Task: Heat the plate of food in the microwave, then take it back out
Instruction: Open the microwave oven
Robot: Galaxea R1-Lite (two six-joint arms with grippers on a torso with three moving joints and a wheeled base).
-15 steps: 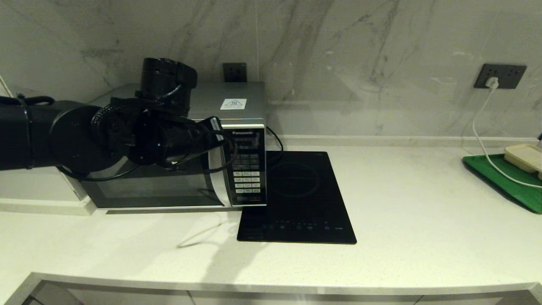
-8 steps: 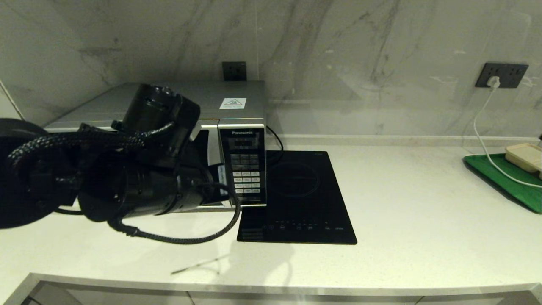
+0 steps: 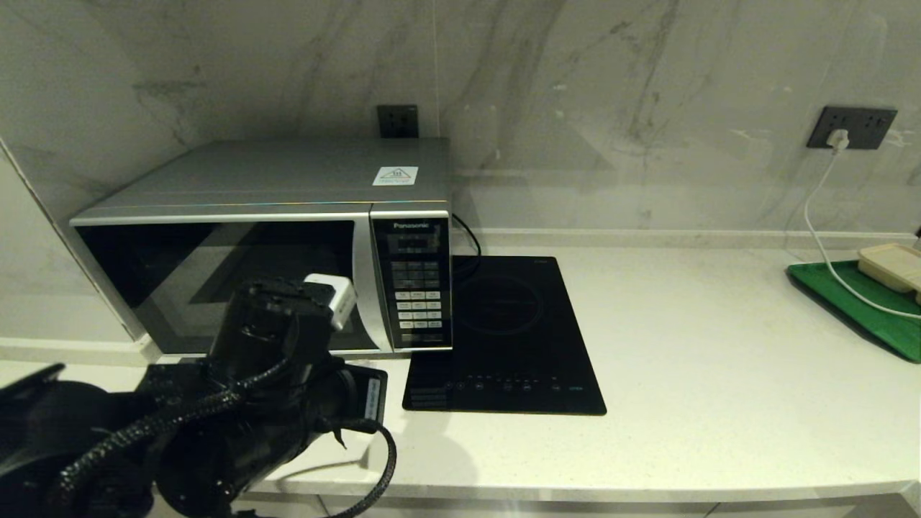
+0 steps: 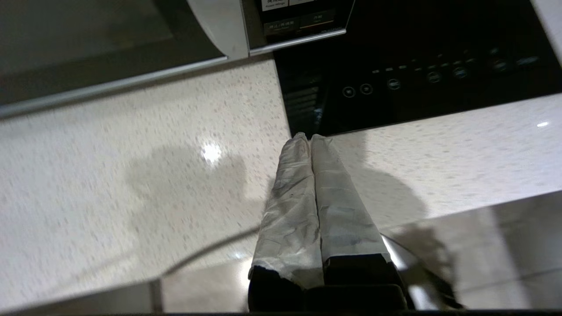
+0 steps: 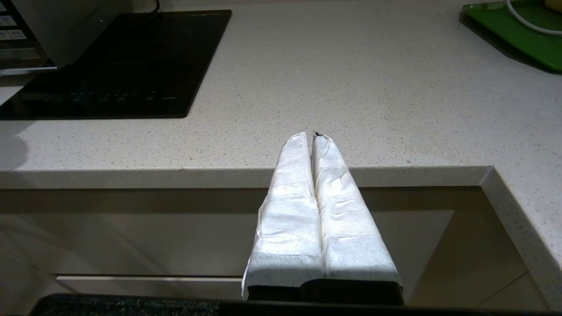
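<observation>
The silver-grey Panasonic microwave [image 3: 273, 180] stands at the back left of the counter with its dark glass door shut. Its lower front corner shows in the left wrist view [image 4: 215, 30], and its side in the right wrist view [image 5: 66, 26]. The plate of food is out of view. My left arm [image 3: 266, 388] hangs low at the counter's front left, below the microwave door. My left gripper [image 4: 309, 138] is shut and empty, above the counter by the hob's near left corner. My right gripper [image 5: 311, 136] is shut and empty, at the counter's front edge.
A flat black induction hob [image 3: 504, 331] lies right of the microwave. At the far right a green tray [image 3: 849, 302] carries a beige lidded box [image 3: 892, 266], with a white cable [image 3: 817, 230] running to a wall socket [image 3: 849, 129]. Cabinet fronts lie below the counter edge [image 5: 131, 177].
My left arm has dropped from in front of the microwave door, down and back towards the counter's front edge. Most of the shut door now shows. Nothing else has moved.
</observation>
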